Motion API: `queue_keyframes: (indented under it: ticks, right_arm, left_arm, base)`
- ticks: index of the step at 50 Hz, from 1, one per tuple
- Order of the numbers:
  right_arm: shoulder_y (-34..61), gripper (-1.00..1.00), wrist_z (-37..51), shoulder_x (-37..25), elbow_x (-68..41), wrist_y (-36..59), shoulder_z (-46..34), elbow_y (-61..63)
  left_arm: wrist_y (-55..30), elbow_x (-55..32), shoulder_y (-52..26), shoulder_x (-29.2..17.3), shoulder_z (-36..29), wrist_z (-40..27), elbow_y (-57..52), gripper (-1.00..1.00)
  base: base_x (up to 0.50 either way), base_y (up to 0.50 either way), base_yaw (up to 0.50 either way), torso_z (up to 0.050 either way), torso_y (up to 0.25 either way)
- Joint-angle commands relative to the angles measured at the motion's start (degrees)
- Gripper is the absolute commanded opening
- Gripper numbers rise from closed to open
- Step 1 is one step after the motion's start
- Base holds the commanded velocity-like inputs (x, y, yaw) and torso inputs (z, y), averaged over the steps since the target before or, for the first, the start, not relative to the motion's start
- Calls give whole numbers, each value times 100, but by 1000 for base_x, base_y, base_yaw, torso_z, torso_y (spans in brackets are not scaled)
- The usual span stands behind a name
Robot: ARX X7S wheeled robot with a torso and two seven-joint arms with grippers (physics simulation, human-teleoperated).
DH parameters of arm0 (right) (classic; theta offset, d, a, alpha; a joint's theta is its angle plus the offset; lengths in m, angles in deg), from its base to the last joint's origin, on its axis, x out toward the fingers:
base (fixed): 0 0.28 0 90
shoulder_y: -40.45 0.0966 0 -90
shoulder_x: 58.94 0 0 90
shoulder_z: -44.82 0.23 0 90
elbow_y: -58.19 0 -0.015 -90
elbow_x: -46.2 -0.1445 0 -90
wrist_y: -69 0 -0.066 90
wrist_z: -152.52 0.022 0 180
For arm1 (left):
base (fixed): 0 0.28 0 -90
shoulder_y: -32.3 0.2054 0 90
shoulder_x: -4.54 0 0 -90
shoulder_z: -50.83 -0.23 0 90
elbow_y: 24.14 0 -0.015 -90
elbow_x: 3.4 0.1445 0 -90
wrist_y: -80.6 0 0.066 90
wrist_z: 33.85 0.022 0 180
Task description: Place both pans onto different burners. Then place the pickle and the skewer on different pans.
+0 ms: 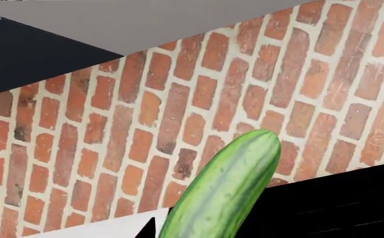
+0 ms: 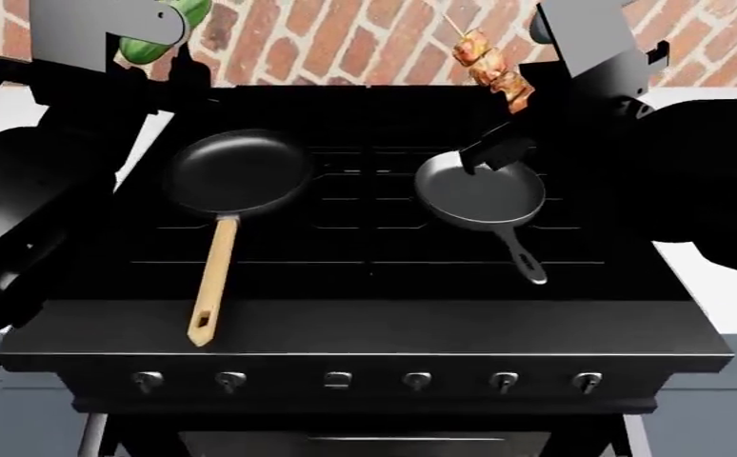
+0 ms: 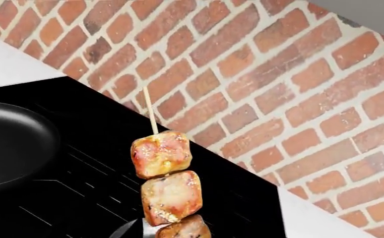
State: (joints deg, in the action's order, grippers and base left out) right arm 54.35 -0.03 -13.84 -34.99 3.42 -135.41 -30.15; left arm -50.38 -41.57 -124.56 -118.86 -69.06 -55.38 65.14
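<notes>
1. Both pans are sitting on separate burners of the stove [image 2: 368, 328]: the black pan [image 2: 239, 172] with the wooden handle is resting on a left burner [image 2: 152, 238], and the grey pan [image 2: 481, 191] with the dark handle is lying on a right burner [image 2: 382, 162], well apart, so the first half of the task is looking finished

2. The left gripper [image 2: 140, 38] is hanging high above the stove's back left corner and clasping the pickle [image 2: 166, 30], whose green end is poking out beside it; the left wrist view is showing the pickle [image 1: 225, 191] against the brick wall [image 1: 178, 99], clear of any surface

3. The right gripper [image 2: 559, 48] is hovering up near the back right and carrying the skewer [image 2: 496, 69]; the fingers themselves are partly showing in the head view, and the skewer hanging in mid-air suggests they are clenched on its lower end. The meat chunks [image 3: 164, 183] are dangling above and behind the grey pan

4. Each item is being held on its own side, probably so each arm is lowering onto the nearer pan without crossing
</notes>
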Motion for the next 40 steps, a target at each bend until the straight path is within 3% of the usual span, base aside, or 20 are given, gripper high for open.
queue_keyframes:
  ticks: [1, 16, 40]
  right_arm:
    - [69, -100, -20, -107, 75, 104, 64, 100]
    - [-78, -100, -10, -135, 55, 13, 97, 150]
    - [-109, -100, -67, -45, 13, 112, 107, 78]
  left_arm:
    - [59, 12, -19, 41, -53, -16, 74, -100]
    - [5, -111, 12, -41, 113, -137, -86, -100]
    - [-36, -129, 39, -91, 136, -187, -111, -100]
  base:
    - [500, -101, 0, 0, 0]
    - [500, -110, 0, 0, 2]
    - [62, 0, 0, 0, 1]
